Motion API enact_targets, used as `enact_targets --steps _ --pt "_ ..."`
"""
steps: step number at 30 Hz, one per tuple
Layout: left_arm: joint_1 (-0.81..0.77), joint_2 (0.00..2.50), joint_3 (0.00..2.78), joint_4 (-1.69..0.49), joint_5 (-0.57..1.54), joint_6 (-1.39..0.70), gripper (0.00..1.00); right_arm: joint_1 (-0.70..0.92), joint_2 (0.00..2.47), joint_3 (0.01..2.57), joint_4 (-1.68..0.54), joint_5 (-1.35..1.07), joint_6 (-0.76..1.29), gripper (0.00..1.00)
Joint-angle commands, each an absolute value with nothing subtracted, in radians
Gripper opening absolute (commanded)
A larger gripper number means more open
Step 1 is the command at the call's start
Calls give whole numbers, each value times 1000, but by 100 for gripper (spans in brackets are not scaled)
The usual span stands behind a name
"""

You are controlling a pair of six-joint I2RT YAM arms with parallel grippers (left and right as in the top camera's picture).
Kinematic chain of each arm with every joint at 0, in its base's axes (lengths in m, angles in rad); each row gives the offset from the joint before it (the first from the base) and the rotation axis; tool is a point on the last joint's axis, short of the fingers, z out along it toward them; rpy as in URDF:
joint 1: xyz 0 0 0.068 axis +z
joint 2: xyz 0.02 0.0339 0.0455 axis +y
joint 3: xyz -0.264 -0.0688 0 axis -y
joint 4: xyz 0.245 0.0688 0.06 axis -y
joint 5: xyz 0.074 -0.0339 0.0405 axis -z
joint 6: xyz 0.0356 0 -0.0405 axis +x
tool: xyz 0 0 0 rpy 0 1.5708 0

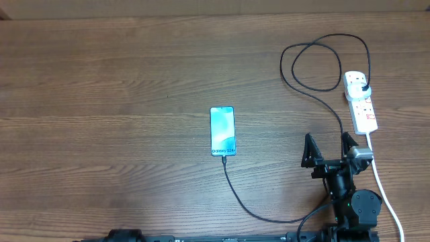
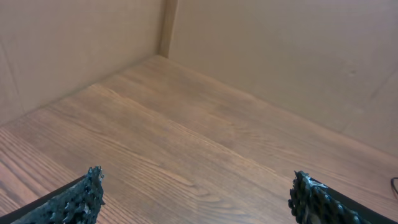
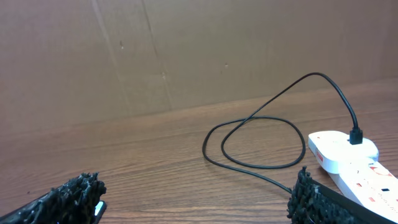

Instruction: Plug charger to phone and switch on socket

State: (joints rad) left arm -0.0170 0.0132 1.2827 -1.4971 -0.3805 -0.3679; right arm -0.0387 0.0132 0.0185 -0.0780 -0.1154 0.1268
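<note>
Brown wood-grain table (image 1: 101,81), matte; plain cardboard walls (image 3: 186,50) behind it. The right gripper (image 1: 327,138) has its jaws spread wide and empty, rough black pads either side, just beside the near end of the white power strip (image 1: 361,107). The left gripper (image 2: 198,186) is likewise open over bare wood. The thin black charger cable (image 1: 281,64) loops beyond the strip, its plug (image 1: 365,88) seated in the far outlet. The phone (image 1: 222,131) lies flat mid-table, screen lit teal, with the connector tip (image 1: 224,157) at its near edge.
</note>
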Motion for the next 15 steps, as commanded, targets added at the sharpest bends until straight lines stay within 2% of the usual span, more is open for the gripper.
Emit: enact_targets --steps 1,6,10,15 --pt "-6 4 1284 -1507 -436 -352 100 -35 12 8 -74 -105 126 100" --pt "-12 4 1205 -1443 -322 -374 100 -35 12 8 -74 -105 126 100" --pt "-6 4 1086 -1356 -312 -370 100 -35 12 8 -74 -105 126 100" --pt "-5 4 894 -1101 -196 -345 100 -35 12 8 -74 -105 126 100"
